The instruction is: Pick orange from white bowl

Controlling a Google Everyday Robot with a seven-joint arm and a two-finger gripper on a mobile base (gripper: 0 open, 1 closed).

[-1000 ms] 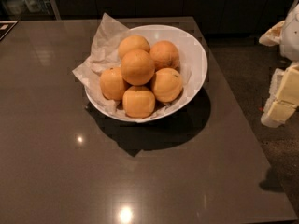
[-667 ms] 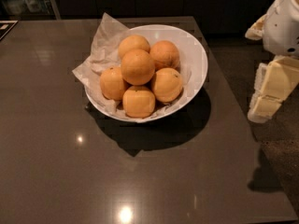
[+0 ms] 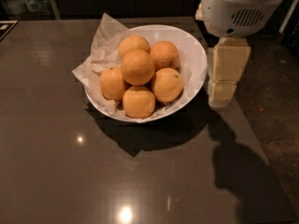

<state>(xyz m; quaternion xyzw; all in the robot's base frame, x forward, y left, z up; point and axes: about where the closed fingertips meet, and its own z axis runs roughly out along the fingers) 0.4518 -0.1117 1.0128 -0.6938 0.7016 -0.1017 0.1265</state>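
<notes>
A wide white bowl [image 3: 196, 55] lined with crumpled white paper [image 3: 105, 41] stands on the dark glossy table. It holds several oranges in a pile. A round smooth orange [image 3: 138, 66] sits on top in the middle. A squarish one [image 3: 138, 102] lies at the front and one with a dark speck [image 3: 167, 84] at the front right. My gripper [image 3: 223, 90], cream-coloured under a white arm housing [image 3: 238, 8], hangs just right of the bowl's right rim, well above rim height, apart from the oranges.
The dark table [image 3: 56, 162] ends at a right edge running diagonally under the gripper; speckled floor [image 3: 275, 115] lies beyond it. Ceiling light glints on the tabletop at the front. Dark cabinets stand behind the table.
My gripper and arm have moved left from the right edge of view to just beside the bowl's right rim. The bowl and oranges have not moved.
</notes>
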